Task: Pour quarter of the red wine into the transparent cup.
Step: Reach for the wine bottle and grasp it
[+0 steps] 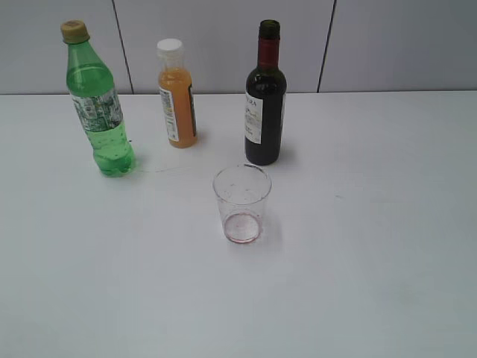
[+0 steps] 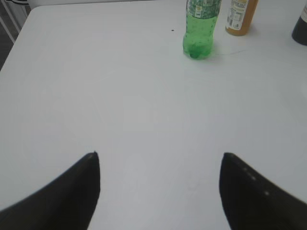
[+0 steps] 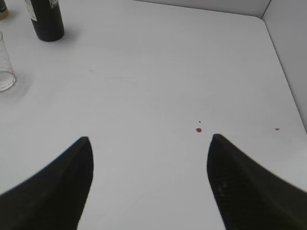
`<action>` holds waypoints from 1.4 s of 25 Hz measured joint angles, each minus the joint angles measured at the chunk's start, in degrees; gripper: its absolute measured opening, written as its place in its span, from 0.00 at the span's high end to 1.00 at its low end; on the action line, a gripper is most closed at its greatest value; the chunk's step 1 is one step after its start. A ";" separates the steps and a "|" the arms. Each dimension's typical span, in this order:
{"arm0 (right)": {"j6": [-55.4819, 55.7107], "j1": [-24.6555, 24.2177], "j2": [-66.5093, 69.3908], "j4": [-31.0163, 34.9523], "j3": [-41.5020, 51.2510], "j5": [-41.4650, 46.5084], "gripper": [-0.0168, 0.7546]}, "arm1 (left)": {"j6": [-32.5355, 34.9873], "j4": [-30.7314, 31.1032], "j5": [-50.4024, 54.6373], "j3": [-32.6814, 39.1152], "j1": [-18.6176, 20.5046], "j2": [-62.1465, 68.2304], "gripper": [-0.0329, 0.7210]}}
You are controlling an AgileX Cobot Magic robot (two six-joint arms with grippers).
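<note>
The red wine bottle (image 1: 264, 97), dark glass with a red foil neck and a white label, stands upright at the back middle of the white table; its base shows in the right wrist view (image 3: 46, 19) and at the left wrist view's right edge (image 2: 301, 29). The transparent cup (image 1: 241, 203) stands upright in front of it with a reddish stain at its base; it also shows at the right wrist view's left edge (image 3: 5, 64). My left gripper (image 2: 159, 160) and right gripper (image 3: 148, 141) are open and empty over bare table, far from both. Neither gripper shows in the exterior view.
A green plastic bottle (image 1: 95, 101) stands at the back left, also in the left wrist view (image 2: 200, 26). An orange juice bottle (image 1: 177, 95) with a white cap stands between it and the wine. A small red drop (image 3: 198, 130) lies on the table near the right gripper.
</note>
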 joint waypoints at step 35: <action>0.06 0.00 0.00 0.00 0.00 0.00 0.21 | 7.26 -8.06 -27.92 -0.63 -11.45 12.63 0.04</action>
